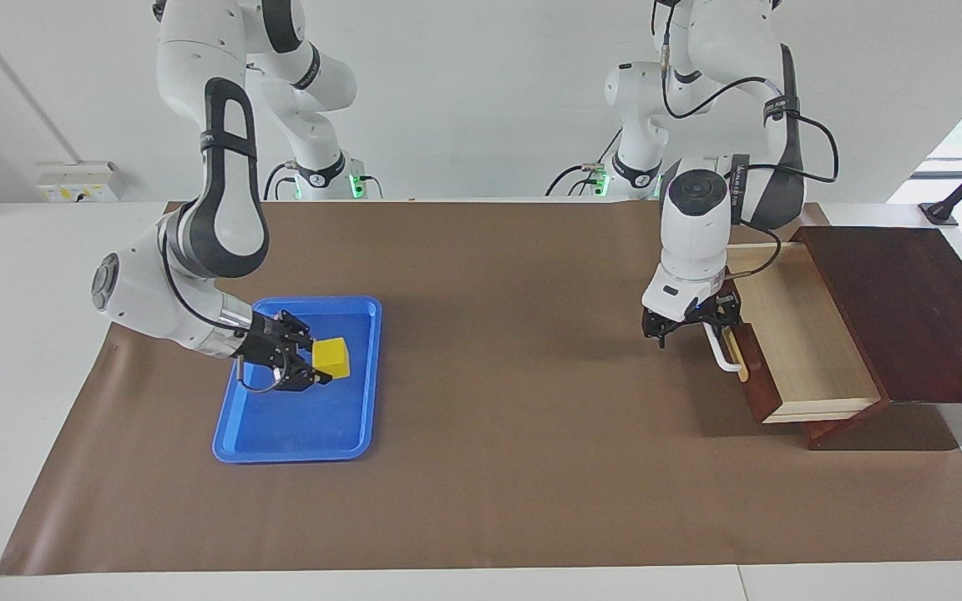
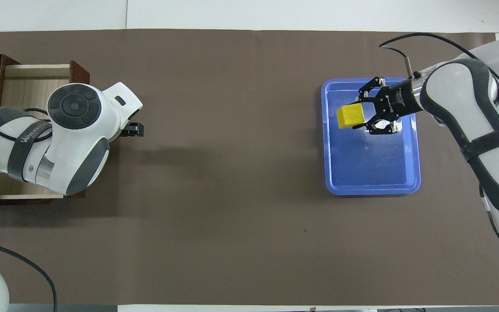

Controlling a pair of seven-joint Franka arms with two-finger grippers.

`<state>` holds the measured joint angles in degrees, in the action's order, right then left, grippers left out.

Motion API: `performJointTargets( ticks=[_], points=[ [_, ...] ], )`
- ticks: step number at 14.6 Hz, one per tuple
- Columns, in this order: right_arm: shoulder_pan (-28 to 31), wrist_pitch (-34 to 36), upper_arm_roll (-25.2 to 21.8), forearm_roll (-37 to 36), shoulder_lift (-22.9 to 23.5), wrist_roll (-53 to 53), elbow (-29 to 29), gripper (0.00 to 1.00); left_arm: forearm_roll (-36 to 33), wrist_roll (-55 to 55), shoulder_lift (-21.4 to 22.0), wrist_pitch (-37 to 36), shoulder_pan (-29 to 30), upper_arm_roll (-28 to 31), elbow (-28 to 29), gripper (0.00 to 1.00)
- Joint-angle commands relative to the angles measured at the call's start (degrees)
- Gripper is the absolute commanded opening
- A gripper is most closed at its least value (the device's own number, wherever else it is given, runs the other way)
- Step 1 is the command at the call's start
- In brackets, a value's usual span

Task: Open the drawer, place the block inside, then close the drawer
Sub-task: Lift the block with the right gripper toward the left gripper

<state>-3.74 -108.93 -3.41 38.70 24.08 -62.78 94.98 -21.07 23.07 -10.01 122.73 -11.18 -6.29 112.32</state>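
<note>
Small bright yellow cube block (image 1: 331,356), likely light, rigid and smooth-faced, best pinched across two flat parallel sides, gripped by right pincer (image 1: 304,365) over blue rectangular plastic tray (image 1: 235,428), with left pincer (image 1: 692,327) open at white bar handle (image 1: 725,356) of pulled-out dark reddish-brown wooden drawer (image 1: 798,342).

Bright, even light; soft shadows; both views sharp.
</note>
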Motion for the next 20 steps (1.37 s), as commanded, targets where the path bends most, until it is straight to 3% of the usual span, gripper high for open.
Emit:
performJointTargets(
  ticks=[1,3,6,8,12,16,18,20],
  points=[
    [-5.20,0.20,-0.02,2.08,2.63,-7.08,-5.32,0.00,2.17,1.46,-0.10,-2.92,-2.80,0.22,-0.87,1.00],
    [-8.90,-0.67,-0.02,1.99,3.25,-12.69,-6.83,0.00,2.35,1.28,-0.19,-6.33,-1.92,0.14,-4.80,1.00],
    [-15.31,-5.84,-0.02,1.99,4.04,-21.04,-8.23,0.00,7.78,1.89,-2.29,-17.22,-1.83,0.40,-15.61,1.00],
    [-18.83,-8.92,-0.02,1.90,4.22,-25.10,-8.23,0.00,10.59,7.22,-3.26,-21.02,-1.83,0.40,-20.54,1.00],
    [-21.48,-9.55,-0.02,1.82,4.31,-28.44,-9.11,0.00,18.86,37.23,-3.35,-21.57,-1.74,0.84,-23.37,1.00],
    [-24.12,-10.61,-0.11,1.82,4.83,-30.73,-10.34,0.00,20.36,67.91,-3.79,-17.36,-3.14,0.66,-23.37,1.00],
    [-25.87,-11.65,-0.11,1.64,5.01,-31.44,-10.43,0.00,22.82,79.80,-7.02,-16.99,-3.93,0.40,-26.86,1.00],
    [-26.67,-12.10,-0.20,1.29,5.45,-32.49,-11.30,0.00,22.57,87.38,-10.19,-18.66,-8.75,0.84,-31.36,1.00]
  ],
)
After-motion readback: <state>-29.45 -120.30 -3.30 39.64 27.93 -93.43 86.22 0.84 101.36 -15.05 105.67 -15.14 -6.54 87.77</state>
